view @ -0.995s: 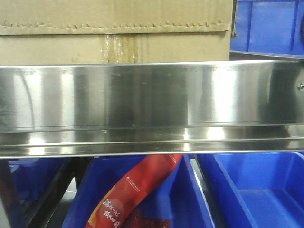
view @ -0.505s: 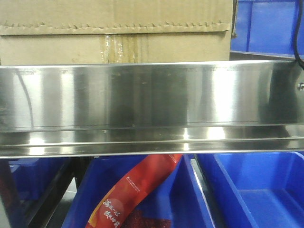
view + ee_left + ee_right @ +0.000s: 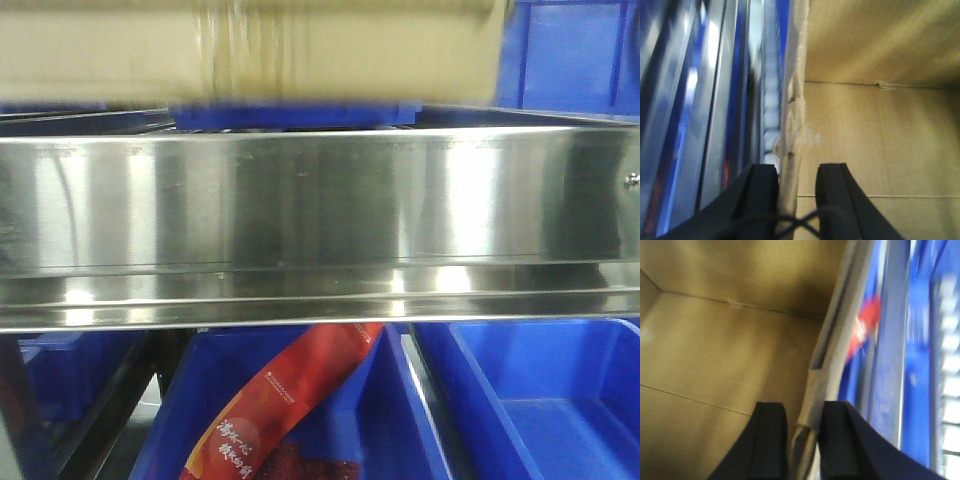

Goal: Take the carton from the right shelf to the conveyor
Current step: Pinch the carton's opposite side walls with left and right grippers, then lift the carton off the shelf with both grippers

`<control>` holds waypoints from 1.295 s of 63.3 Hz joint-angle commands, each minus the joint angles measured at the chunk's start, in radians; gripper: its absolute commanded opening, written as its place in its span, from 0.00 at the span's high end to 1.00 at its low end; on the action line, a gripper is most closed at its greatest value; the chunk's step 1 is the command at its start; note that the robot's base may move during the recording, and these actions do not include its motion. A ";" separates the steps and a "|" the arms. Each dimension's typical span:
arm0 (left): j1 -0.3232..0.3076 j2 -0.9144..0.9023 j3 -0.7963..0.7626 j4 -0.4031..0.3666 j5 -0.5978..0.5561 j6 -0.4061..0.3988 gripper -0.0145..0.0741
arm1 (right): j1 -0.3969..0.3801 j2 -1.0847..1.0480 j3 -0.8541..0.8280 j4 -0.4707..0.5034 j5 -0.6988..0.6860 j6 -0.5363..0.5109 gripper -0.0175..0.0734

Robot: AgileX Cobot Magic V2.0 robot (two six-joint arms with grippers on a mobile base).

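Note:
The brown carton (image 3: pixel 250 50) hangs blurred at the top of the front view, its lower edge above the broad steel rail of the right shelf (image 3: pixel 320 200). In the left wrist view my left gripper (image 3: pixel 796 175) straddles the carton's left wall (image 3: pixel 790 130), one black finger outside and one inside the open box (image 3: pixel 875 140). My right gripper (image 3: pixel 804 412) straddles the opposite wall (image 3: pixel 835 340) the same way, with the inside of the carton (image 3: pixel 715 350) to its left. Both are shut on the walls. The conveyor is out of view.
Blue plastic bins (image 3: pixel 540 400) sit on the level below the rail, one holding a red packet (image 3: pixel 290 400). Another blue bin (image 3: pixel 570 60) stands right of the carton, and one (image 3: pixel 290 115) shows behind and under it.
The carton has risen off the shelf and is motion-blurred. Its tape strip and zigzag flap edge have moved up, and a blue bin now shows beneath it.

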 commanded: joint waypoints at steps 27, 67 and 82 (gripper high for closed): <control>-0.288 -0.220 0.192 0.096 -0.009 -0.149 0.86 | -0.004 -0.271 0.160 -0.046 0.034 -0.074 0.87; -0.497 -0.320 0.292 0.273 -0.009 -0.289 0.86 | 0.149 -0.335 0.284 -0.044 0.034 -0.081 0.87; -0.497 -0.320 0.292 0.270 -0.009 -0.287 0.86 | 0.149 -0.335 0.284 -0.038 0.034 -0.081 0.87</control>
